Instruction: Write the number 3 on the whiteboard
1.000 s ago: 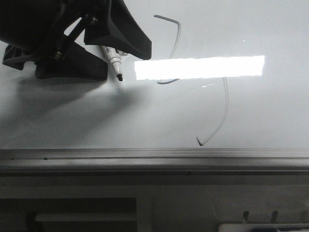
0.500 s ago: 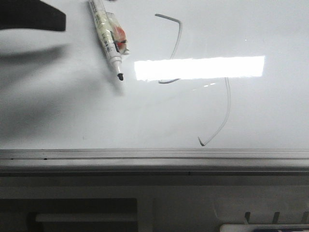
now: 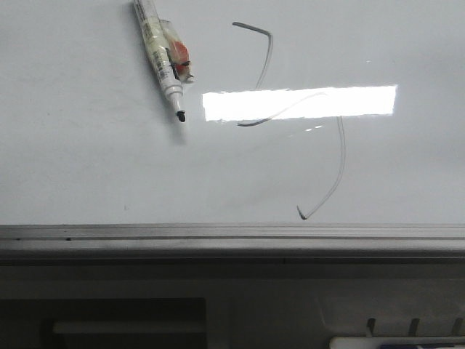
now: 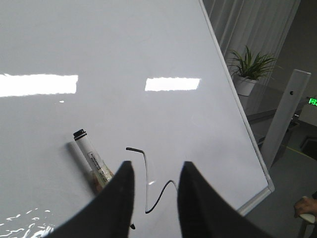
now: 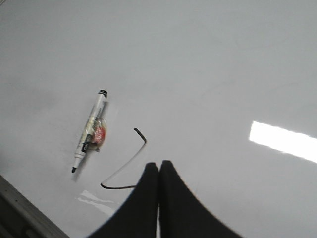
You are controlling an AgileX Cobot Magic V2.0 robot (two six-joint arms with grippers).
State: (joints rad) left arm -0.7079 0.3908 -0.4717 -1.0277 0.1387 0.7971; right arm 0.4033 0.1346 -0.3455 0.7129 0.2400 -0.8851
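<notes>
one number 3 (image 3: 305,116) is drawn on the whiteboard (image 3: 80,167), a thin dark-grey marker line in two loose curves that bulge to the right. its upper curve starts with a short hooked stroke near the top of the front view and runs down to a small hook at the waist; from there the line rises through the bright white glare (image 3: 299,102) and drops in a long, stretched lower curve ending in a sharp little hook just above the board's near metal rim (image 3: 232,234). it sits right of the board's middle in the front view.

one marker (image 3: 161,62) lies flat on the board, just left of the upper curve and not touching the line. its uncapped dark tip points toward the near rim, and a scrap of clear wrap with a red patch clings to the side of its white barrel.

one whiteboard fills nearly every view; two glare patches show on it in the left wrist view.

two grippers show, each only in its own wrist view. the left gripper (image 4: 153,198) has its fingers (image 4: 121,198) spread apart, holding nothing, with the marker and the drawn line seen beyond them. the right gripper (image 5: 158,198) has its fingers (image 5: 143,203) pressed together, nothing between them, clear of the board's marks.
</notes>
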